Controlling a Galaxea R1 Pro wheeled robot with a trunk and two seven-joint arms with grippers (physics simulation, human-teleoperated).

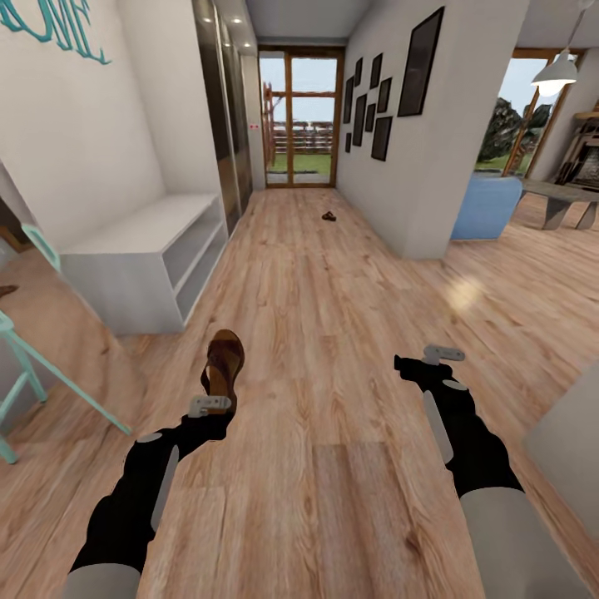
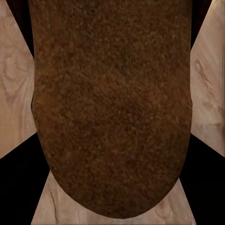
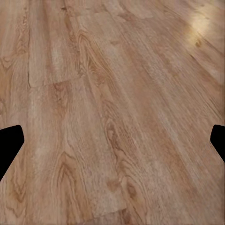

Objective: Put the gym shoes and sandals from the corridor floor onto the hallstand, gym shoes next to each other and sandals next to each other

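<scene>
A sandal [image 1: 221, 366] sits at the left pincer [image 1: 208, 407], a grey bench [image 1: 150, 249] along the left wall, a second sandal [image 1: 329, 216] far down the corridor floor [image 1: 333, 333].

Left tool [image 1: 218, 405] holds brown sandal [image 1: 223, 366] above floor [image 1: 333, 349].

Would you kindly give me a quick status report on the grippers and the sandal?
Left gripper shut on brown sandal, held above the floor. Right gripper open, empty. Pale grey bench ahead-left; path unobstructed.
</scene>
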